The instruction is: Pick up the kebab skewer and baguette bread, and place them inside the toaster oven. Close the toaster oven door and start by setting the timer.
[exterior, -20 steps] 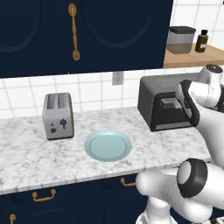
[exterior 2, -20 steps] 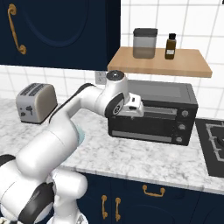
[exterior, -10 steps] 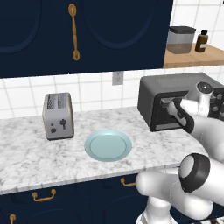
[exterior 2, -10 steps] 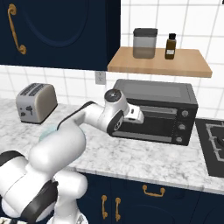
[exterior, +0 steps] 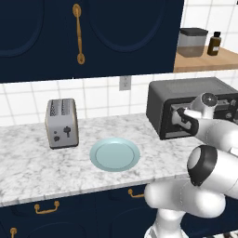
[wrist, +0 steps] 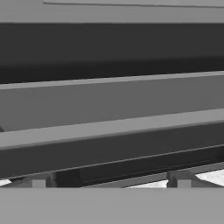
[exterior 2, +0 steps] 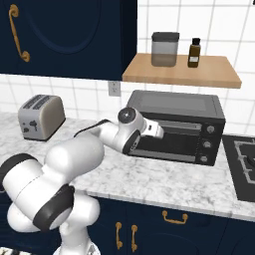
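The toaster oven sits on the marble counter, at three o'clock from the blue plate. Its toaster oven door looks closed. The gripper meets the bar handle; its finger spread cannot be told.

Two base views flanking the toaster oven; hand view seemingly pressed close.

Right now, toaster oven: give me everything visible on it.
The toaster oven is a dark grey box standing upright on the marble counter against the tiled wall, under the wooden shelf. Its windowed door looks shut, with a grey bar handle along the top. Small knobs run down its right side. The gripper is at the handle; contact unclear.
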### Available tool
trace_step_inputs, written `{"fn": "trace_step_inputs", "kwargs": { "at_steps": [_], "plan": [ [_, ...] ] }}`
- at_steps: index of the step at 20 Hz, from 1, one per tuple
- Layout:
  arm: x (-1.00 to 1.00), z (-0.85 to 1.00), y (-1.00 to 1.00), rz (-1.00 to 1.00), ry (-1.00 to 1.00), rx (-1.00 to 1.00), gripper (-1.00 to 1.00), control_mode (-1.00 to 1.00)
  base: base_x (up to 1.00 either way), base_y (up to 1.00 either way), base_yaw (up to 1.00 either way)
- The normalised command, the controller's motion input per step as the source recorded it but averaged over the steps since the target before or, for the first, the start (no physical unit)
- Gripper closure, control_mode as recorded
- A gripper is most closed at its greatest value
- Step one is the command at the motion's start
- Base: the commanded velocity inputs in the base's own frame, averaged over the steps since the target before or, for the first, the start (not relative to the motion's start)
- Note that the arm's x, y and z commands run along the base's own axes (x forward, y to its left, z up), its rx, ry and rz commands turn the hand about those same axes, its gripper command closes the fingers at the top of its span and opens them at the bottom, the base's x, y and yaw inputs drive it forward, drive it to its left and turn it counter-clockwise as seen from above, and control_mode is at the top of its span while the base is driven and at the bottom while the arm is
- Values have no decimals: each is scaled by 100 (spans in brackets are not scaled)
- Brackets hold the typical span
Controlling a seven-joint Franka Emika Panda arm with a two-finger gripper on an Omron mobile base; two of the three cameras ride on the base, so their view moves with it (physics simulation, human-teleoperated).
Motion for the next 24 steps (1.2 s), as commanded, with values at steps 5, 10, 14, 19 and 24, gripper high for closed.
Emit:
{"fn": "trace_step_inputs", "kwargs": {
  "at_steps": [5, 10, 14, 19, 24],
  "plan": [
    [-9, 0, -13, 0, -10, 0, -100, -100, 0, 0, 0],
    [-66, 5, -31, 0, -7, 0, -100, -100, 0, 0, 0],
    [-83, 34, -55, 0, -3, 0, -100, -100, 0, 0, 0],
    [-46, 74, -66, 0, -9, 0, -100, -100, 0, 0, 0],
    [-4, 37, -83, 3, -9, 0, -100, -100, 0, 0, 0]
  ]
}}
